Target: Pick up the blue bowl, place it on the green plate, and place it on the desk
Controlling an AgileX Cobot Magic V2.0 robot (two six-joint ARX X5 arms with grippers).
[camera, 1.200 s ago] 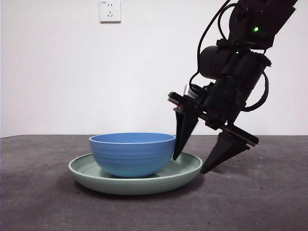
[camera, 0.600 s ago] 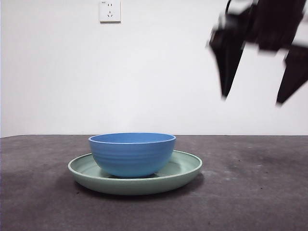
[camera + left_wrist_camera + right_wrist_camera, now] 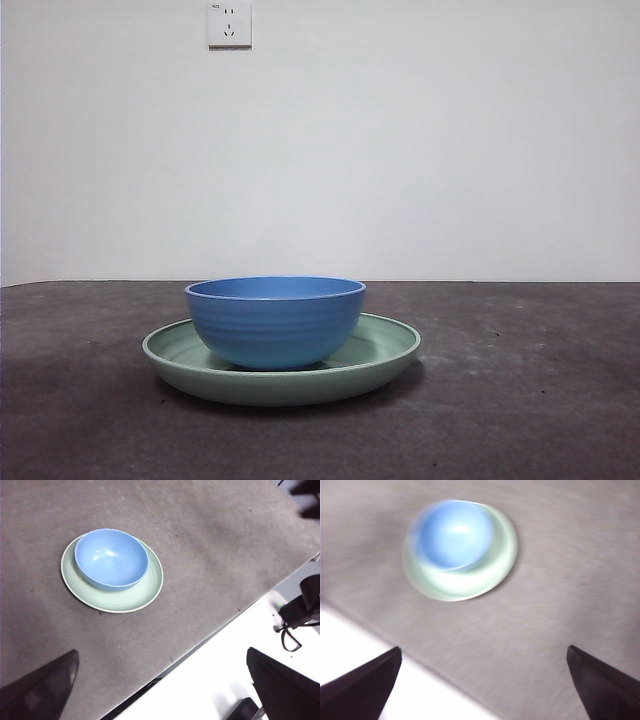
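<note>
The blue bowl (image 3: 275, 320) stands upright inside the green plate (image 3: 380, 350), which rests on the dark grey desk (image 3: 520, 400). No arm shows in the front view. The left wrist view looks down from high up on the bowl (image 3: 111, 558) in the plate (image 3: 130, 594); my left gripper (image 3: 162, 690) is open and empty, far above the desk. The blurred right wrist view also shows the bowl (image 3: 454, 532) in the plate (image 3: 470, 580); my right gripper (image 3: 482, 685) is open, empty and well clear of them.
A white wall with a socket (image 3: 229, 23) stands behind the desk. In the left wrist view the desk's edge (image 3: 210, 630) runs diagonally, with white floor and black cables (image 3: 295, 620) beyond it.
The right arm has let go by the plate's right rim, lifted up and away with its jaws open, and left the front view. Bowl and plate have not moved.
</note>
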